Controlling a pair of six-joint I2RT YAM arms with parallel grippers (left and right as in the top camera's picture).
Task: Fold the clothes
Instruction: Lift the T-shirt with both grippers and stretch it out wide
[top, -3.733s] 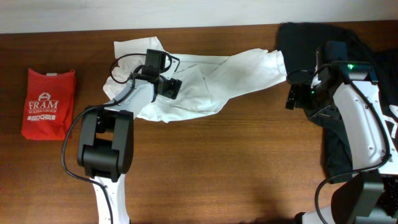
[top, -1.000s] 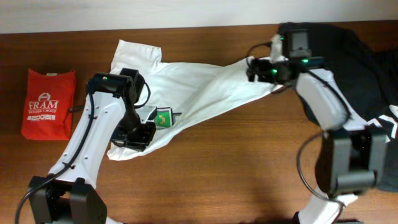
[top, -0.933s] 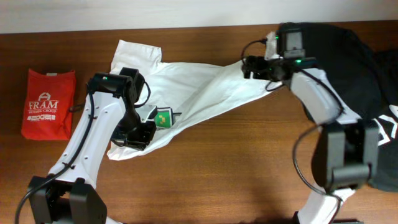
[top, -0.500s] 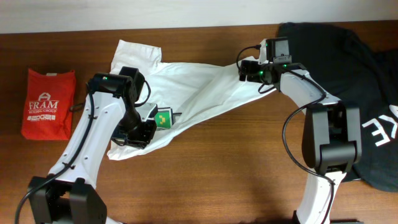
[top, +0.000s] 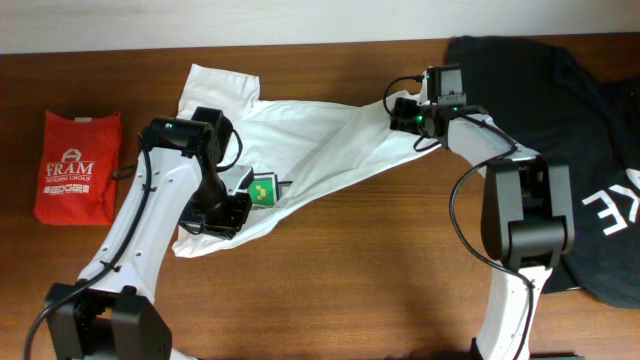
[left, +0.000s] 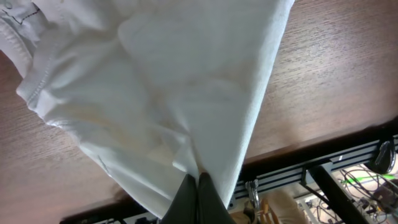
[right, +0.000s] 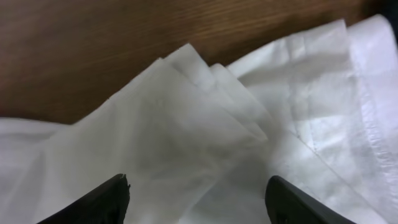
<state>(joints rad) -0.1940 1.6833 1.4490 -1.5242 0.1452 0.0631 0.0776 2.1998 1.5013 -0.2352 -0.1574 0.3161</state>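
The clothes, a wrinkled white T-shirt (top: 320, 130), lie stretched across the wooden table from the upper left to the right. A small green-and-yellow panel (top: 262, 189) shows on my left gripper. My left gripper (top: 215, 215) is shut on the shirt's lower-left edge. In the left wrist view its fingertips (left: 199, 190) pinch the white cloth (left: 186, 93), which hangs above the table. My right gripper (top: 398, 112) sits over the shirt's right end. It is open, with the fingers (right: 106, 199) wide apart over layered folds of the cloth (right: 186, 112).
A red bag (top: 78, 165) printed "FRAM" lies at the far left. A large black shirt (top: 585, 150) with white letters covers the table's right side, just right of the right gripper. The wall edge (top: 300, 45) runs along the back.
The right arm has swung its forearm and lowered its gripper over the shirt's right end. The black shirt now lies more exposed. The left arm has risen and its gripper has closed.
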